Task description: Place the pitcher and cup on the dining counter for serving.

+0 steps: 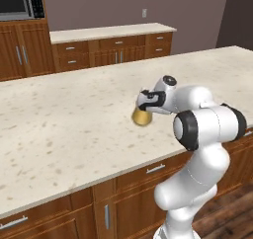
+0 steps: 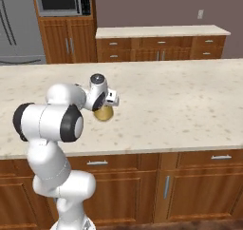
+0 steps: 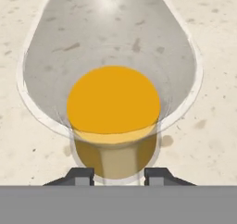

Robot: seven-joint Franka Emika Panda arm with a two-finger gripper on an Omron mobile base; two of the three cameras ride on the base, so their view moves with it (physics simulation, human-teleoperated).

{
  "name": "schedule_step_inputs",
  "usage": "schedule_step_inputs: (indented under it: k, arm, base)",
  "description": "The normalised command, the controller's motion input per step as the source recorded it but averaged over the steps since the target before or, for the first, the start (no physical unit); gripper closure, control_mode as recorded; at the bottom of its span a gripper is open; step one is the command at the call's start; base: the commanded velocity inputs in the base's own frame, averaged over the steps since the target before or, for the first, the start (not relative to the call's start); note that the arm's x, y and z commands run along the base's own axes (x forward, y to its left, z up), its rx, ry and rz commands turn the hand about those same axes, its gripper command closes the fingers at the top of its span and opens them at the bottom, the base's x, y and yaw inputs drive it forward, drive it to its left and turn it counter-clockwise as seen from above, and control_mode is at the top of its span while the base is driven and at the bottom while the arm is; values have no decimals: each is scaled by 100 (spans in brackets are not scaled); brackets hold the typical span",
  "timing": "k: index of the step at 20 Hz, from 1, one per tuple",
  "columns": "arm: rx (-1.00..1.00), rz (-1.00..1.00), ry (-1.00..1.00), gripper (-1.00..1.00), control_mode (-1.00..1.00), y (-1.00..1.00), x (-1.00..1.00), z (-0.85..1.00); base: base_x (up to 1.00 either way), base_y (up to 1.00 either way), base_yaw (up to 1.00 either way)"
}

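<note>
The pitcher (image 3: 113,102) was clear glass with a grey sheen, holding amber-orange liquid that looked golden-yellow from farther off. The dining counter (image 1: 74,129) had a beige stone top flecked with small brown speckles, over reddish-brown wooden drawers with silver handles. The gripper (image 3: 115,176) showed dark grey finger tips on a white arm with black joints. The wall behind was dull mauve-grey.

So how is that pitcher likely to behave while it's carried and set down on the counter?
The pitcher looks like clear glass, so probably rigid, smooth and somewhat slippery between the fingertips. The amber liquid inside likely makes it heavy for its size and apt to slosh. Its wide base narrowing toward the neck suggests it should stand steadily on the dining counter.
</note>
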Motion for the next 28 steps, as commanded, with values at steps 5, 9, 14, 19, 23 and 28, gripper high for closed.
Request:
schedule_step_inputs:
  k: [5,9,14,19,23,28]
  arm:
    - [0,-2,0,-100,-100,21,14,-35]
    - [0,0,0,-100,-100,7,-4,6]
    - [0,0,-2,-100,-100,10,-47,76]
    - [0,0,-1,-100,-100,7,-78,100]
    - [0,0,3,-100,-100,0,-98,90]
    - [0,0,1,-100,-100,0,-100,56]
  base:
    - [0,0,0]
    - [0,0,0]
    - [0,0,0]
    - [0,0,0]
    - [0,0,0]
    - [0,0,0]
